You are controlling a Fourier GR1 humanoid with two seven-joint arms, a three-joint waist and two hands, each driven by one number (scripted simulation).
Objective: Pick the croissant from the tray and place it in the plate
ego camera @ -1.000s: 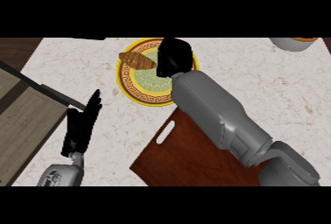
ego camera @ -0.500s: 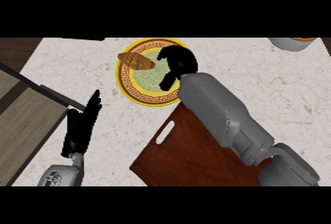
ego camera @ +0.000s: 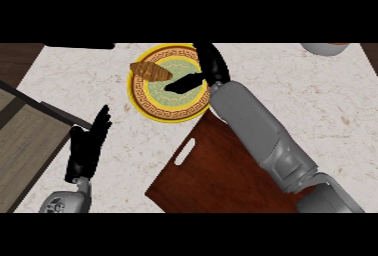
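1. Head view: the croissant [ego camera: 151, 71] lies on the plate's [ego camera: 151, 108] upper left rim.
2. Right hand [ego camera: 209, 67] hangs over the plate's right side, fingers straight and apart, holding nothing; the croissant sits just left of it, clear of its thumb.
3. Tray [ego camera: 221, 175] lies below the plate, touching its lower rim.
4. Left hand [ego camera: 88, 145] rests open, left of the plate and lower.

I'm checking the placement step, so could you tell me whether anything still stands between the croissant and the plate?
Nothing visible does. The croissant already lies on the plate, at its upper-left rim. The right hand is over the plate just right of it, fingers straight and apart from the croissant. The left hand rests open at the lower left.
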